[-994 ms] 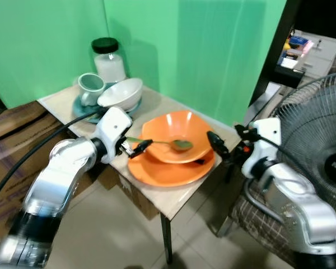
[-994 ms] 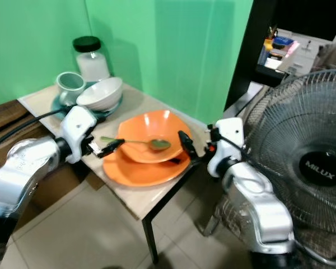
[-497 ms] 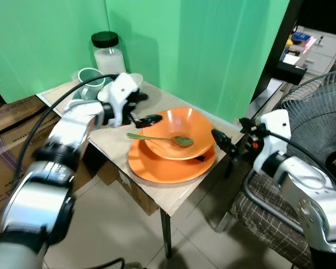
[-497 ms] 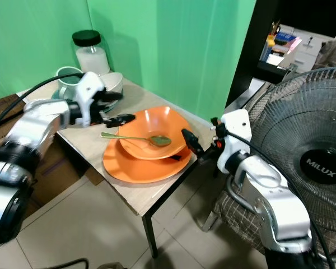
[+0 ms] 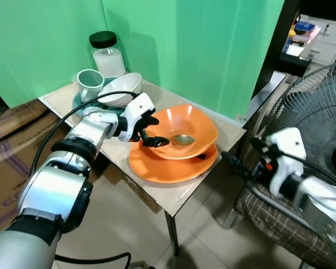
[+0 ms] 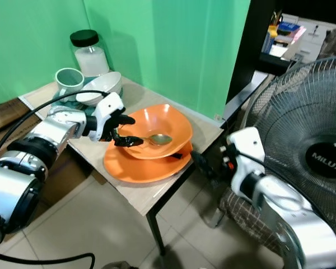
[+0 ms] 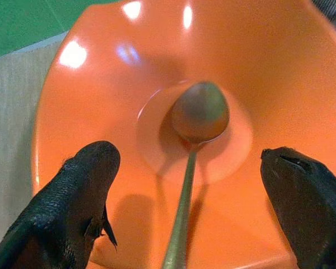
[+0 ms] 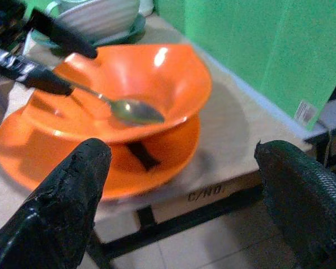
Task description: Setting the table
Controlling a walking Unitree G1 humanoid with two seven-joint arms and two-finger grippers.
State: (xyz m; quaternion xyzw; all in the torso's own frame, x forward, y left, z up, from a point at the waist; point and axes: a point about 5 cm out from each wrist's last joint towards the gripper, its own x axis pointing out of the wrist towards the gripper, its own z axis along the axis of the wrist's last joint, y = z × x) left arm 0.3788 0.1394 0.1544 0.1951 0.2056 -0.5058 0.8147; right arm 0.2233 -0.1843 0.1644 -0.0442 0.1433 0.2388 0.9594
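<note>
While left gripper [image 7: 185, 213] straddles spoon [image 7: 197, 126], fingers spread

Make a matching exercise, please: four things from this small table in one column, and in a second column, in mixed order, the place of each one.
Things:
1. metal spoon
2. orange bowl
3. white ribbed bowl
4. glass jar with black lid

Places:
A. in the back corner of the table, by the green wall
B. on the teal plate, next to the pale green mug
C. stacked on the flat orange plate
D. inside the orange bowl, its handle between the open fingers of the left gripper

Pairs: 1-D, 2-C, 3-B, 4-A
</note>
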